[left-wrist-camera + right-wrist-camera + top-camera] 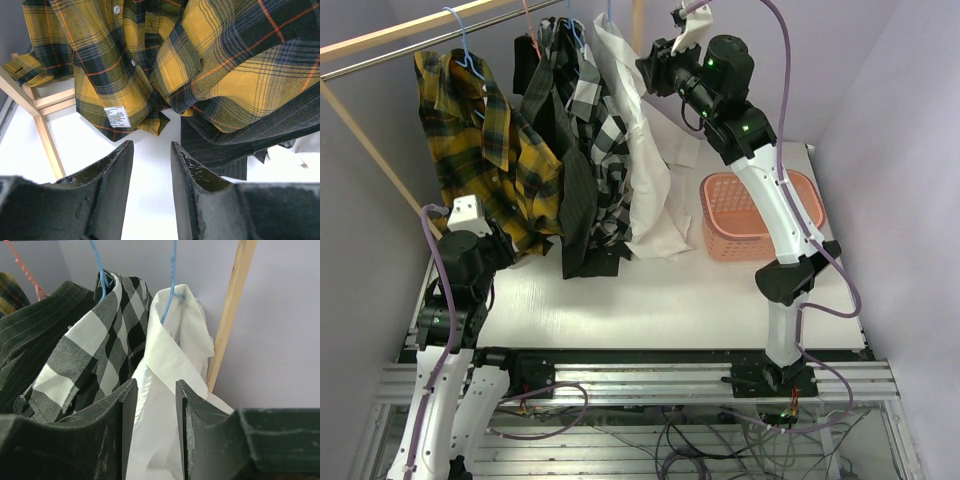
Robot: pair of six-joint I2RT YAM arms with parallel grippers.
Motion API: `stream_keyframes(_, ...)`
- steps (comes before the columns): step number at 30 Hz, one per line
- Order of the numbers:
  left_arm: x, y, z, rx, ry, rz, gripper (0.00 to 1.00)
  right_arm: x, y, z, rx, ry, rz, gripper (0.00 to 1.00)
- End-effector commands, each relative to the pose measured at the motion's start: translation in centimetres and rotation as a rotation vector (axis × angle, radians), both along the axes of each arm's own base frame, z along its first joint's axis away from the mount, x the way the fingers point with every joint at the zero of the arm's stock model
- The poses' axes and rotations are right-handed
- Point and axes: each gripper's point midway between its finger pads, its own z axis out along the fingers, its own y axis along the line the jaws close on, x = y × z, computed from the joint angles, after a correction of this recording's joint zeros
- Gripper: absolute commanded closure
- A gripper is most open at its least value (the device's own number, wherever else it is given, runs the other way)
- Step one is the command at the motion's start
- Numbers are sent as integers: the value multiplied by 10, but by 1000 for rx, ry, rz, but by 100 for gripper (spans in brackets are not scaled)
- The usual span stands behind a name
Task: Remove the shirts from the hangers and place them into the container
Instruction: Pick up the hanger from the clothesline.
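Hanging side by side from a wooden rack (pixel 232 310) over the tabletop's (pixel 650 300) far-left part are four shirts: a yellow-and-black plaid shirt (pixel 485 150), a charcoal pinstriped shirt (pixel 575 205), a black-and-white checked shirt (pixel 605 150) and a white shirt (pixel 650 180) on a light-blue wire hanger (pixel 172 280). A salmon-pink laundry basket (pixel 756 177) sits at the far-right corner, just beside the white shirt's hem. The right gripper (pixel 154 390) is raised at the white shirt's collar, fingers apart, white cloth showing in the gap; contact cannot be told. The left gripper (pixel 152 145) sits low near the left edge below the plaid hem, fingers apart around nothing.
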Motion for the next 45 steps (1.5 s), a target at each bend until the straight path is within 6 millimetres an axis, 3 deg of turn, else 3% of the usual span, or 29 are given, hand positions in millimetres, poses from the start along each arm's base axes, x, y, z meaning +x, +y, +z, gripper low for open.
stream_keyframes(1, 0, 0, 9, -6, -26, 6, 53, -8, 12, -1, -14, -1, 43, 62)
stream_keyframes(10, 1, -1, 8, -9, -21, 0, 54, -26, 29, -25, -66, 67, 92, 62)
stream_keyframes(19, 1, -1, 9, -9, -21, 0, 54, -22, 12, -64, -121, 181, -13, 65)
stream_keyframes(27, 2, -3, 8, -11, -18, -9, 55, -39, -24, -64, -113, 189, -100, 66)
stream_keyframes(33, 2, -4, 8, -12, -20, -14, 55, -36, -37, -61, -78, 194, -85, 73)
stream_keyframes(45, 1, -3, 8, -12, -20, -8, 54, -18, -26, -68, -21, 237, 63, 74)
